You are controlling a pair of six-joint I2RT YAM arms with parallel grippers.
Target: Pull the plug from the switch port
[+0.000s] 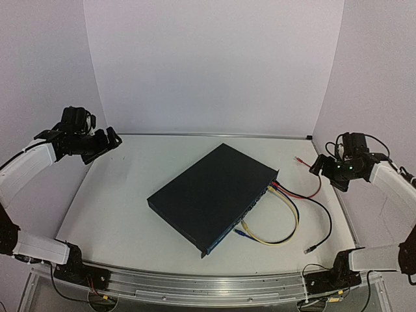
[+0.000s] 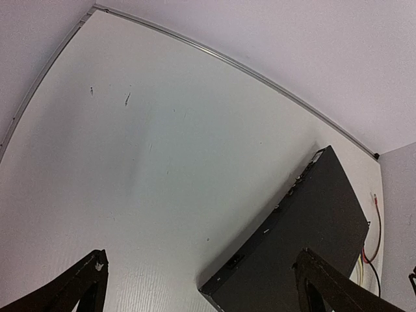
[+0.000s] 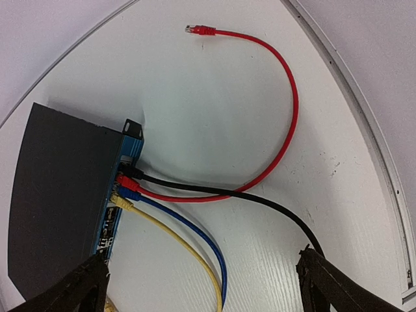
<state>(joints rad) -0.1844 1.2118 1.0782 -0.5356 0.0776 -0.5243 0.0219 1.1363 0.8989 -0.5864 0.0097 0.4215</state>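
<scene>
The switch (image 1: 211, 195) is a flat dark box lying diagonally mid-table, its port face turned to the right. At the far end of that face sit four plugs side by side: black (image 3: 133, 172), red (image 3: 128, 184), blue (image 3: 132, 194) and yellow (image 3: 121, 203). Their cables trail right across the table. My right gripper (image 1: 316, 164) is open and empty, raised to the right of the plugs; its fingers (image 3: 338, 286) frame the cables. My left gripper (image 1: 112, 138) is open and empty, raised at the far left, well away from the switch (image 2: 312, 247).
The red cable (image 3: 286, 130) loops to a free end (image 3: 198, 29) near the back right. The black cable's free end (image 1: 309, 249) lies front right. The yellow cable (image 1: 286, 234) loops in front of the port face. White walls enclose the table on three sides.
</scene>
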